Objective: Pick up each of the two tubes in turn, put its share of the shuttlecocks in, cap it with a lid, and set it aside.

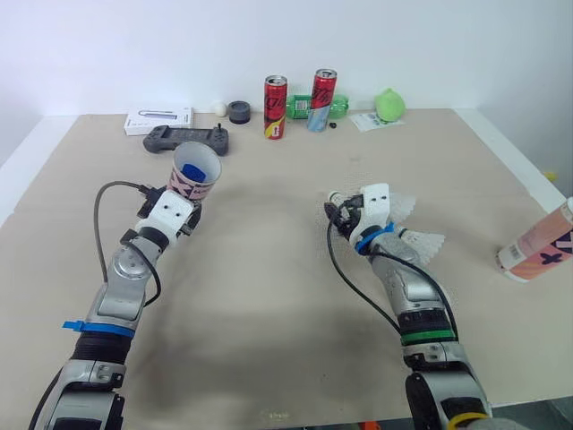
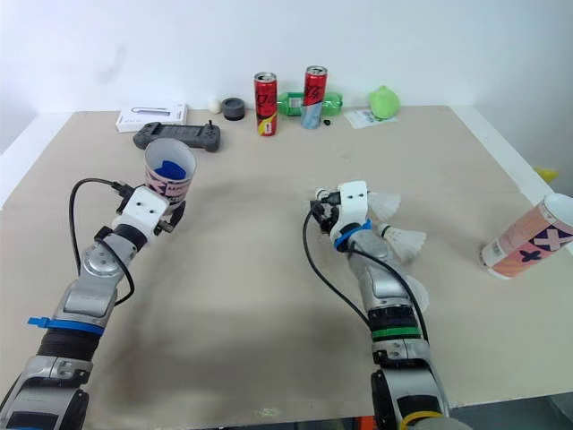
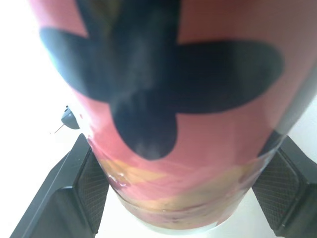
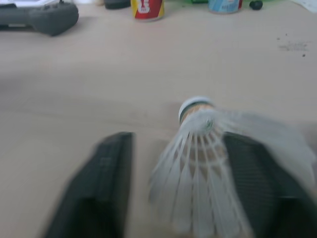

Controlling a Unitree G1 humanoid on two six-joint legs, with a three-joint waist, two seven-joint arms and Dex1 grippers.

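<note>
Tube point(image 1: 188, 187) number one is in my left gripper point(image 3: 181, 168), out at about 10 o'clock on the table point(image 1: 269, 305). Both black fingers are pressed against its pink wall low down. It is raised off the surface and tipped, with the open mouth turned up and back toward me. Something blue point(image 1: 193, 169) shows inside the mouth (base or a lid, I cannot tell).

My right gripper point(image 4: 181, 139) is near the table's middle, a little toward 3 o'clock, and points to 12 o'clock. Its fingers are spread with a shuttlecock point(image 4: 208, 158) between them, cork end away from me. The feathers lie against one finger and there is a gap at the other, so I judge it bracketed but not pinched. A second shuttlecock point(image 1: 426, 242) lies on the table just beside that forearm, at its 3 o'clock side. The other tube point(image 1: 537, 248) stands upright at the table's 3 o'clock edge, well apart from both arms.

I read this as the loading step for the first tube, with the pick of a shuttlecock not yet complete. Next I need to close gently on the feather skirt without crushing it, lift, and carry it toward 9 o'clock. I should line the cork up with the tube's mouth, which may need tilting further toward my right side, and release only once the cork is inside the rim.
</note>
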